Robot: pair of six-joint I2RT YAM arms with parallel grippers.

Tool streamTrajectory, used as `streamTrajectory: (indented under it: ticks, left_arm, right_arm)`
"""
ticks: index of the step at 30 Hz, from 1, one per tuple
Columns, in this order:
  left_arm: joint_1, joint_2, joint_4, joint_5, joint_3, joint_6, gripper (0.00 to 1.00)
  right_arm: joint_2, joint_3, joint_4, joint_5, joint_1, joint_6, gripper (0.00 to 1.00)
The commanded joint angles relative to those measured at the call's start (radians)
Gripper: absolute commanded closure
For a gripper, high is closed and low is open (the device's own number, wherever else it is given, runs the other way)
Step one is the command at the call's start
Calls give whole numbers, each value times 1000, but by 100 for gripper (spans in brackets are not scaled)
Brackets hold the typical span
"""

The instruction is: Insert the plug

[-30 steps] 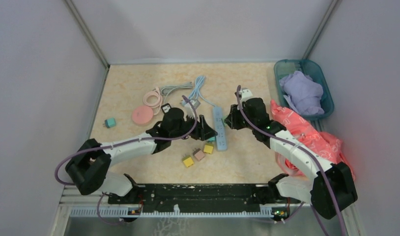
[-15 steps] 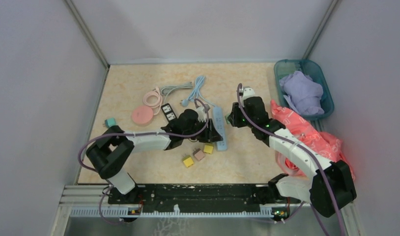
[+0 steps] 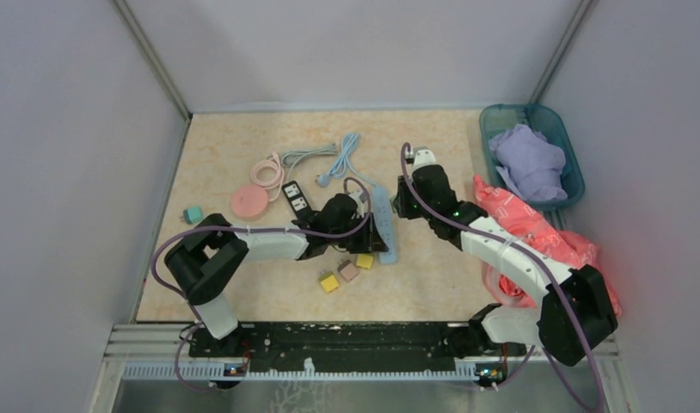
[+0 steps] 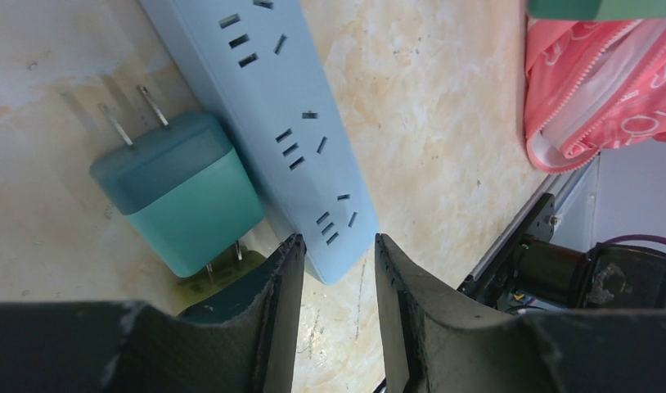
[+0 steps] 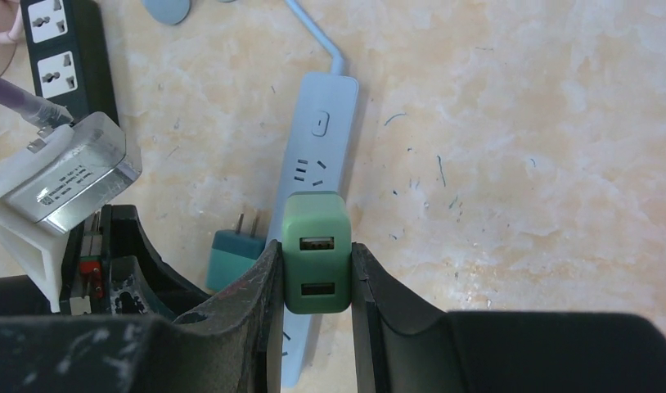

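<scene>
A light blue power strip (image 3: 383,222) lies on the table, and it also shows in the left wrist view (image 4: 289,123) and the right wrist view (image 5: 317,155). My left gripper (image 4: 336,270) is partly open over the strip's near end. My right gripper (image 5: 317,282) is shut on a green USB charger plug (image 5: 317,254) and holds it tilted, well above the table near the strip. In the top view the right gripper (image 3: 402,206) sits at the strip's right edge. A teal plug (image 4: 182,196) lies on its side against the strip's left edge.
A black power strip (image 3: 297,198), a pink disc (image 3: 248,202) and coiled cables (image 3: 267,170) lie at the back left. Yellow and pink plugs (image 3: 349,271) lie near the strip's front end. A teal basket (image 3: 501,116) and a red bag (image 3: 536,232) are on the right.
My left gripper has moved down to the near end of the light blue strip. My right gripper has barely moved and still holds the green plug near the strip.
</scene>
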State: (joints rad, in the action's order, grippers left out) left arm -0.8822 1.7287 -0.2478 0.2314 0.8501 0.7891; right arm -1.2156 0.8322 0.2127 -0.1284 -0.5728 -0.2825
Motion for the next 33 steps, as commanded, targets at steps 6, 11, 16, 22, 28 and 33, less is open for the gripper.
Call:
streamTrajectory:
  ticks: [6, 11, 16, 22, 28, 33]
  left_arm:
    - [-9, 34, 89, -89, 25, 16, 57]
    - [-8, 54, 93, -94, 25, 24, 59]
    - [-8, 82, 84, -77, 25, 31, 67]
    - [-8, 91, 46, -51, -2, 60, 72]
    - [-6, 110, 1, -11, -24, 91, 76]
    - [-6, 108, -11, -10, -31, 99, 76]
  right_arm:
    - [-70, 109, 6, -88, -50, -30, 100]
    - [-126, 141, 14, -96, -59, -51, 100]
    - [-188, 189, 34, -108, -66, -68, 100]
    - [-261, 243, 71, -113, -83, -93, 100]
    - [-312, 258, 75, -137, -88, -120, 100]
    - [-335, 257, 57, -154, -91, -128, 100]
